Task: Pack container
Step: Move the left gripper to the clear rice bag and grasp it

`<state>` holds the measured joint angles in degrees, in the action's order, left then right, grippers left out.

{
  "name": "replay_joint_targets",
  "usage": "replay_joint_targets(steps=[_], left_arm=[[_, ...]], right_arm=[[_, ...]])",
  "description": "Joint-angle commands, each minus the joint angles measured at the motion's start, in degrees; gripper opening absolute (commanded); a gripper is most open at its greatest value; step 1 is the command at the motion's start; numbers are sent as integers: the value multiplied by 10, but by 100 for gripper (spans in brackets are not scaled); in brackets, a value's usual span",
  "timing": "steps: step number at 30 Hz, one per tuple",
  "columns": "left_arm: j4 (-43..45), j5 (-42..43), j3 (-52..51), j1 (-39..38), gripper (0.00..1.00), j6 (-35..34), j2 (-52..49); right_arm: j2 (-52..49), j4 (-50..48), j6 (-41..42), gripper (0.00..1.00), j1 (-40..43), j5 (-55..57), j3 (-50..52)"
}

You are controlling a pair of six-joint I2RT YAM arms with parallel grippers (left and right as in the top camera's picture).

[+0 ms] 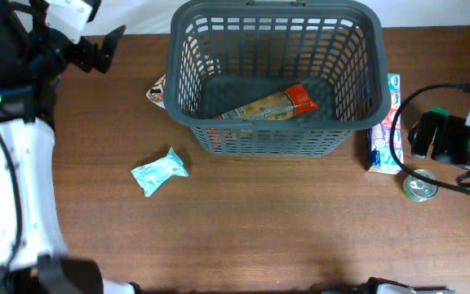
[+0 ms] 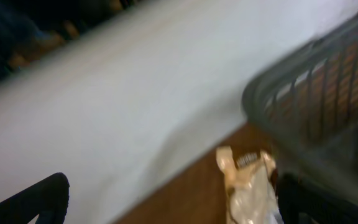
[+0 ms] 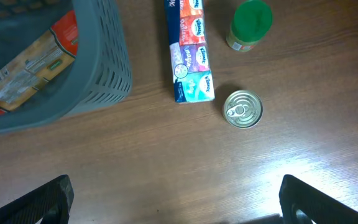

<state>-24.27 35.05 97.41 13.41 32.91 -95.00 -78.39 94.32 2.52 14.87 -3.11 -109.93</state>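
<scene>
- A teal packet (image 1: pixel 160 171) was noted on the near part of the table (image 1: pixel 268 237), well apart from both arms.
- A tin can (image 3: pixel 242 109) was recorded near the right edge, with a tissue pack (image 3: pixel 189 50) just beyond it beside the basket wall.
- The container (image 1: pixel 276 24) was found upright at the far middle of the table, with a red-and-tan packet (image 1: pixel 272 104) lying inside.
- It was judged light and fairly stiff, with some flex in the lattice walls. It is too broad to be spanned, so the rim or a slot would be the place to take it.
- The right gripper (image 3: pixel 176 202) was seen spread wide above the bare table. Nothing was held or touched.
- The left gripper (image 2: pixel 173 205) was logged at the far left, spread and empty, in a blurred view. A crumpled pale packet (image 2: pixel 247 186) lay below it, beside the container.
</scene>
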Motion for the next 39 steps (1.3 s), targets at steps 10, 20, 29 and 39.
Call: replay_joint_targets(steps=[10, 20, 29, 39], left_arm=[[60, 154, -5, -9, 99, -24, -233], [127, 61, -5, -82, 99, -25, -318], [155, -92, -5, -129, 99, -25, -376], [178, -166, -5, -141, 99, -25, -431]], right_arm=[[-2, 0, -6, 99, 2, -8, -1], [-2, 0, -6, 99, 2, -8, -1], [-2, 0, -6, 99, 2, -8, -1], [-2, 0, -6, 99, 2, -8, -1]])
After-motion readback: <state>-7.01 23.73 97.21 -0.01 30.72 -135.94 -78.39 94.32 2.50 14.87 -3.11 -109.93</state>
